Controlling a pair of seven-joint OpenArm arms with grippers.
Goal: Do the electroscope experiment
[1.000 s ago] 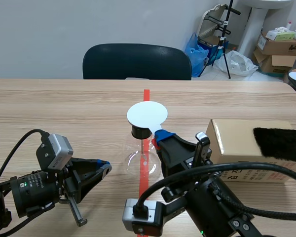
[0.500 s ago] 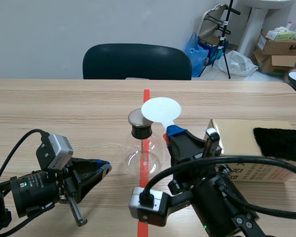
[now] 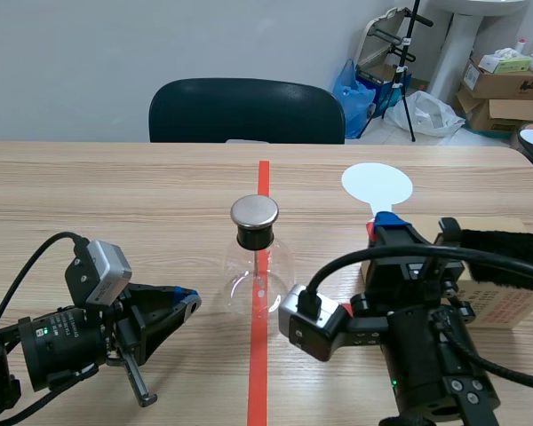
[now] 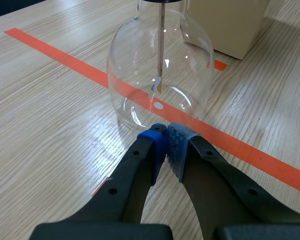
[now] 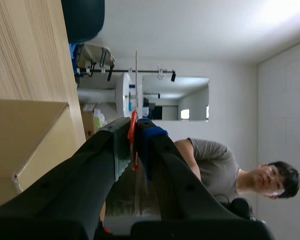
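Right gripper [image 3: 382,224]: as I read it from the wrist view, both fingers are clamped on the thin orange handle [image 5: 133,142] of the paddle, whose white disc [image 3: 377,185] stands up above the fingertips.
Left gripper [image 4: 166,142]: clenched on nothing, pads pressed together, low over the table [image 3: 115,195] with the flask just ahead of its tips, not touching as far as I can tell.
Change: a second ago the disc sat over the flask's metal cap [image 3: 254,211]. Half a second ago it had slid partly off toward the right. Now it is well clear, and the cap is bare.
Meaning: I judge the presentation to the cap is over and the paddle is being carried back, probably to be rubbed again.
Flask [image 3: 258,280]: upright on the red tape line, between my two arms, well to the left of the right fingers.
Foil leaf [image 4: 158,85]: hangs at the rod's end inside the glass. I cannot tell whether it is spread.
Cardboard box [image 3: 515,311]: just beyond the right gripper, with a black cloth [image 3: 515,244] on top, near the disc.
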